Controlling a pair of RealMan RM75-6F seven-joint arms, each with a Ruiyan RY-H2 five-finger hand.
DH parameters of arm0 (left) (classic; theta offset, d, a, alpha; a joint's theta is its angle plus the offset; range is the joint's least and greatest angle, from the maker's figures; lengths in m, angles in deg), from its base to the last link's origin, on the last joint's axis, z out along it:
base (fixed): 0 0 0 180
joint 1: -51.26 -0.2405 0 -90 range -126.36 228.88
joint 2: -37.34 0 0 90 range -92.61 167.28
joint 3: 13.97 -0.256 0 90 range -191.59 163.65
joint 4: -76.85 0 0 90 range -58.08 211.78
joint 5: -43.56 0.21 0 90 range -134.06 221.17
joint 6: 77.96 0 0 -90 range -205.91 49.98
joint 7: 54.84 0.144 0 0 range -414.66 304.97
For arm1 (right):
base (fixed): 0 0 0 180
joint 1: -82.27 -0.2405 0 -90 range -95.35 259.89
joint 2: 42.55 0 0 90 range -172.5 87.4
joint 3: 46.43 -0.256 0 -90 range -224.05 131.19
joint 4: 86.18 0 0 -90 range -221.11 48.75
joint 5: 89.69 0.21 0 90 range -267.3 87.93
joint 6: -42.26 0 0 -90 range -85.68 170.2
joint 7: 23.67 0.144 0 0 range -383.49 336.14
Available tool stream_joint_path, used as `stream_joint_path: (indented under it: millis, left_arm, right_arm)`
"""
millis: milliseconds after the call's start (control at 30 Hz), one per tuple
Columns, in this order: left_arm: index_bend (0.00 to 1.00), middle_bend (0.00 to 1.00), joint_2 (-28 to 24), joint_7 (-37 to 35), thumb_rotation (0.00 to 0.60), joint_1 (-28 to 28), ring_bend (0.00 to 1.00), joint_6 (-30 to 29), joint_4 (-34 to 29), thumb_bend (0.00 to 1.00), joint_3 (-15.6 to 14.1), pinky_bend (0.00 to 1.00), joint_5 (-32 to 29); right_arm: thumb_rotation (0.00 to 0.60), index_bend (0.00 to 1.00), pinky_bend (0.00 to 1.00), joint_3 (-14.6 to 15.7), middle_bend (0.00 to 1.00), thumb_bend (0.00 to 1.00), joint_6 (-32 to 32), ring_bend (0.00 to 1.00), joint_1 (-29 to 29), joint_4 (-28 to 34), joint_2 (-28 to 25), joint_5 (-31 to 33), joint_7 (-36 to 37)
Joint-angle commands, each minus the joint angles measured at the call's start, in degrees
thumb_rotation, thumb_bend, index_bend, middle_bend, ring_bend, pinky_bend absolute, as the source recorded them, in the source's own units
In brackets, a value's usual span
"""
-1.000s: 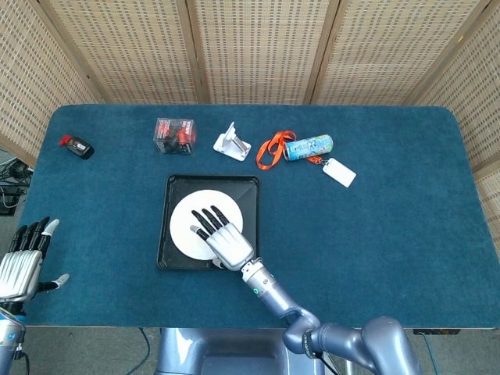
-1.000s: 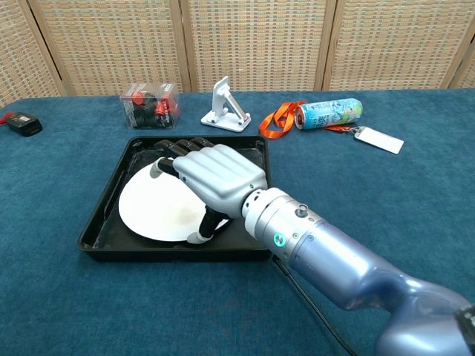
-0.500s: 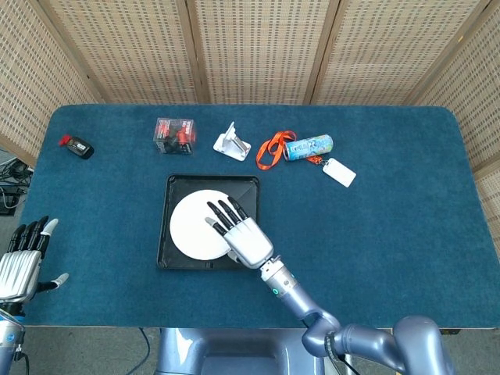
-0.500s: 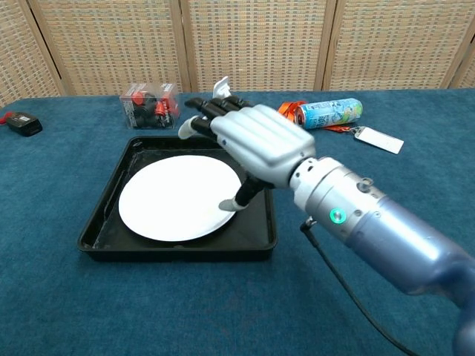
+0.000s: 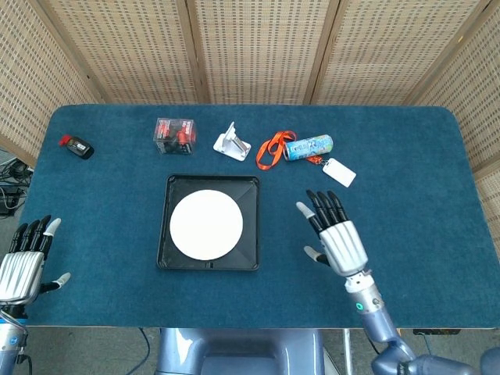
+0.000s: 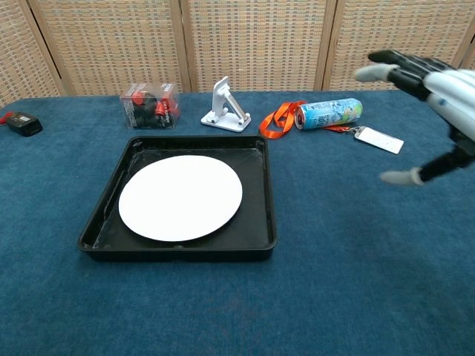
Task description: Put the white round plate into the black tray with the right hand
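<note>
The white round plate (image 5: 206, 225) (image 6: 180, 196) lies flat inside the black tray (image 5: 251, 223) (image 6: 263, 194) at the table's middle. My right hand (image 5: 333, 236) (image 6: 434, 96) hovers to the right of the tray, apart from it, fingers spread and holding nothing. My left hand (image 5: 23, 262) hovers at the table's near left corner, fingers apart, empty; the chest view does not show it.
Along the far side lie a small black device (image 5: 76, 146), a clear box with red and black parts (image 5: 173, 135), a white stand (image 5: 233, 143), an orange lanyard (image 5: 273, 148), a can on its side (image 5: 308, 147) and a white tag (image 5: 340, 172).
My right hand lifted off the plate and drew back to the right, clear of the tray. The plate stays in the tray. The left hand barely moved.
</note>
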Motion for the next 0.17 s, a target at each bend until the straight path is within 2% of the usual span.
stream_joint_path:
  millis: [33, 167]
  left_arm:
    - [0.00, 0.00, -0.20, 0.71, 0.600, -0.18, 0.00, -0.69, -0.63, 0.00, 0.03, 0.00, 0.53]
    - [0.00, 0.00, -1.20, 0.77, 0.600, -0.20, 0.00, -0.49, -1.35, 0.00, -0.54, 0.00, 1.27]
  right_arm:
    - [0.600, 0.06, 0.00, 3.55, 0.00, 0.00, -1.59, 0.00, 3.70, 1.71, -4.01, -1.51, 1.00]
    - [0.600, 0.04, 0.00, 6.40, 0.00, 0.00, -4.12, 0.00, 7.20, 1.69, -6.85, -3.40, 1.28]
